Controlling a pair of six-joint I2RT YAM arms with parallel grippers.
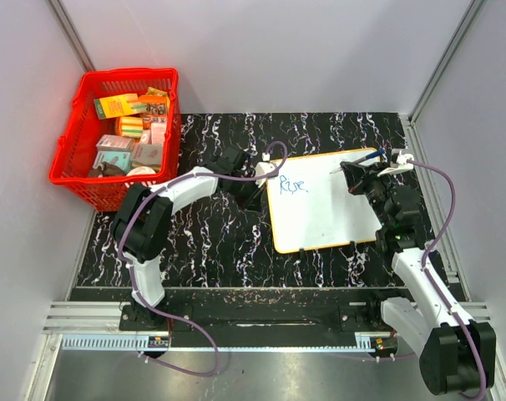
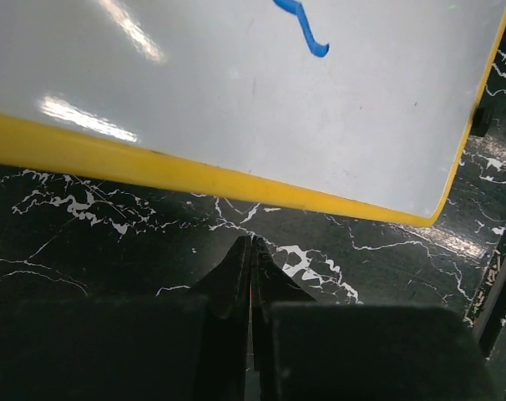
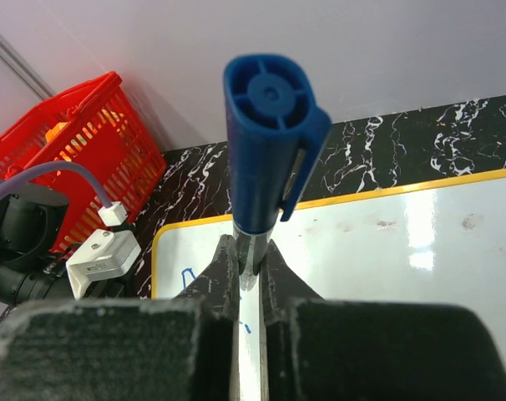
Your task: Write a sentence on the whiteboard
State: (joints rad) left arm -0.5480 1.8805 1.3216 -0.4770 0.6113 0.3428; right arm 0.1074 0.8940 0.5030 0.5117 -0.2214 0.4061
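Note:
The whiteboard [image 1: 324, 209] lies tilted on the black marbled mat, with a thin yellow rim [image 2: 194, 177]. One blue handwritten word of the sentence [image 1: 293, 185] sits near its upper left. A blue stroke [image 2: 307, 29] shows in the left wrist view. My right gripper [image 1: 353, 177] hovers over the board's upper right, shut on a marker [image 3: 265, 125] with a blue cap, which stands up between the fingers [image 3: 249, 251]. My left gripper [image 1: 257, 195] is shut and empty beside the board's left edge, its tips [image 2: 253, 244] over the mat just short of the rim.
A red basket [image 1: 119, 138] with several small boxes stands at the back left, also seen as the red basket [image 3: 78, 142] in the right wrist view. Purple cables loop over both arms. White walls close in the mat [image 1: 203, 242] on three sides.

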